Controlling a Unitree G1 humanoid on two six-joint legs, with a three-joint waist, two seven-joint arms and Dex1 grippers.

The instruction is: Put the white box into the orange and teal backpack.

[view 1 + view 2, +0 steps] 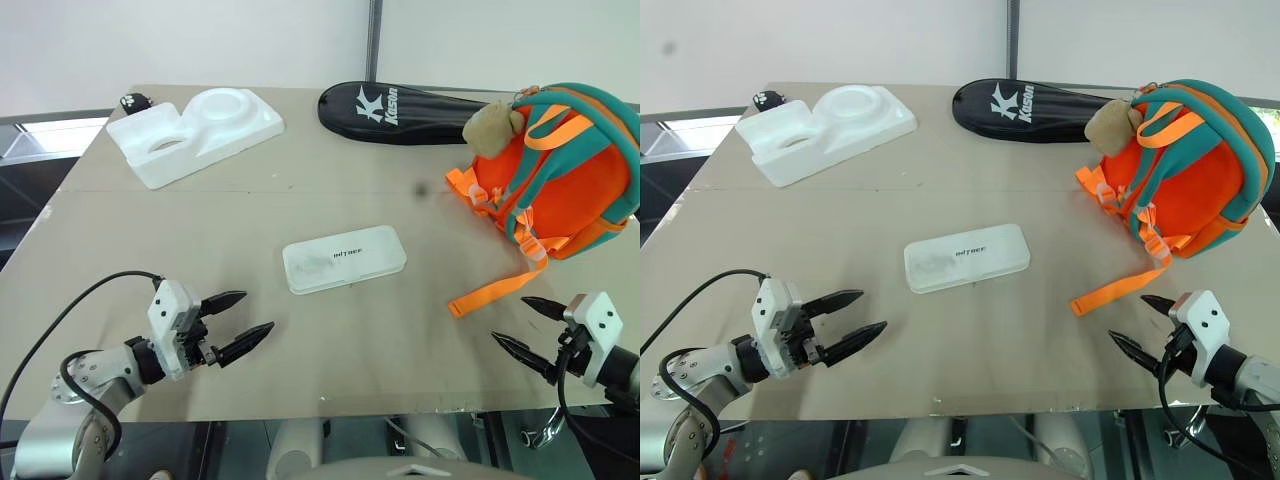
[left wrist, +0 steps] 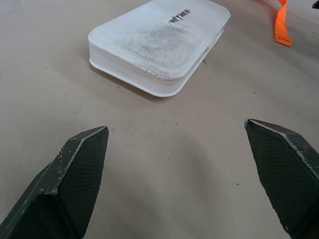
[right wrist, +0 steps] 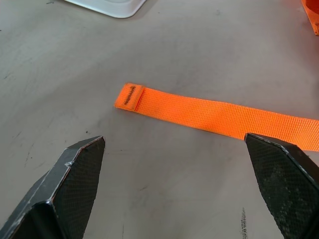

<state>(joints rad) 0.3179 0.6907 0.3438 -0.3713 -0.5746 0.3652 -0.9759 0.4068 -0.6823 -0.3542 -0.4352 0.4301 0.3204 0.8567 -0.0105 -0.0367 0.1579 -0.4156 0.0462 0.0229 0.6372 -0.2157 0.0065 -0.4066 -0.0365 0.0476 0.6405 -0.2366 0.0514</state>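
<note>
Both claws, left claw [image 1: 233, 327] and right claw [image 1: 524, 324], hover spread and empty, flanking the white box [image 1: 343, 258] lying flat mid-worktop [image 1: 90, 250], likely for a pickup toward the orange and teal backpack [image 1: 560, 170].

On my table [image 1: 150, 240], a white foam tray [image 1: 195, 133] lies at eleven o'clock, a black racket cover [image 1: 400, 113] at one o'clock.

Readable text: "Kason" with a big K logo, white on the black racket cover [image 1: 405, 112], far ahead of my grippers. Small dark lettering on the white box [image 2: 164, 42] lid, just ahead of my left gripper [image 2: 182, 149]: can't make it out fully.
</note>
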